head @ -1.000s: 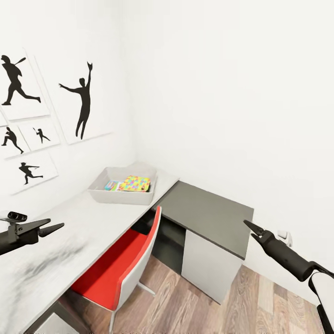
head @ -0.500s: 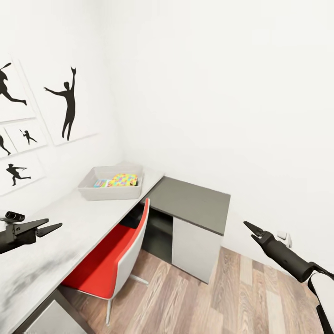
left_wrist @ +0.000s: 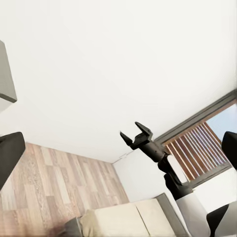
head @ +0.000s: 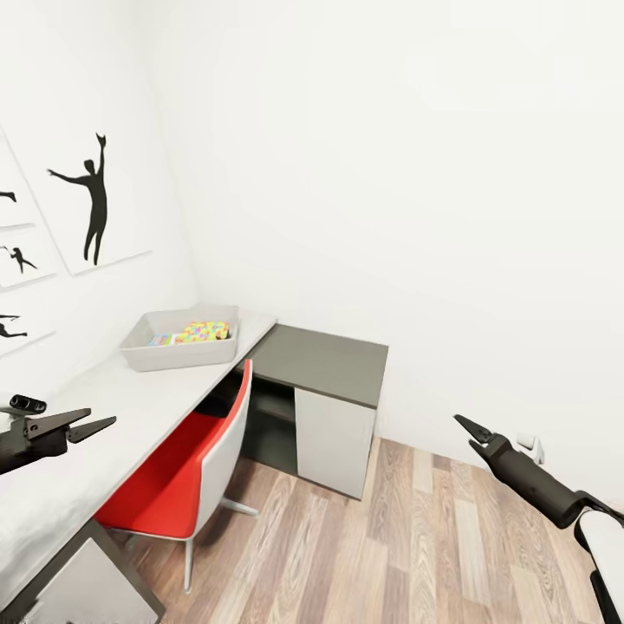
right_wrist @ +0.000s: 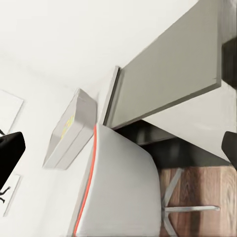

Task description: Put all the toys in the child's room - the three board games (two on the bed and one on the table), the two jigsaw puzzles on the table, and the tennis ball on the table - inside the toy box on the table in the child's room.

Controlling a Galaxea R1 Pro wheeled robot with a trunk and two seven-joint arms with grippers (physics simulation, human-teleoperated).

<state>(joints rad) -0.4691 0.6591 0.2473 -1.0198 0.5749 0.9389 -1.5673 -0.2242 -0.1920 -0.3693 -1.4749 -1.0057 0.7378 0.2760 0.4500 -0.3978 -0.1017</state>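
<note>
The light grey toy box (head: 178,340) stands on the table (head: 104,394) near the wall corner. A multicoloured jigsaw puzzle (head: 204,330) lies inside it, with a smaller colourful item (head: 160,340) beside it that I cannot identify. The right wrist view shows the toy box (right_wrist: 66,131) from the side. My left gripper (head: 102,419) hangs open and empty over the table's near end. Out over the floor, far from the box, my right gripper (head: 463,430) is open and empty, and the left wrist view catches it (left_wrist: 132,134) too. The beige bed (left_wrist: 123,221) is bare where it shows. The tennis ball is out of view.
A red chair (head: 178,472) is pushed under the table beside the dark grey corner section (head: 322,362). Black silhouette pictures (head: 91,199) hang on the left wall. Wood plank floor (head: 416,537) stretches to the right. A grey-framed window (left_wrist: 200,145) stands beyond the bed.
The head camera has swung right, so table, toy box and chair have slid left and look farther away. Both grippers keep their places and stay open.
</note>
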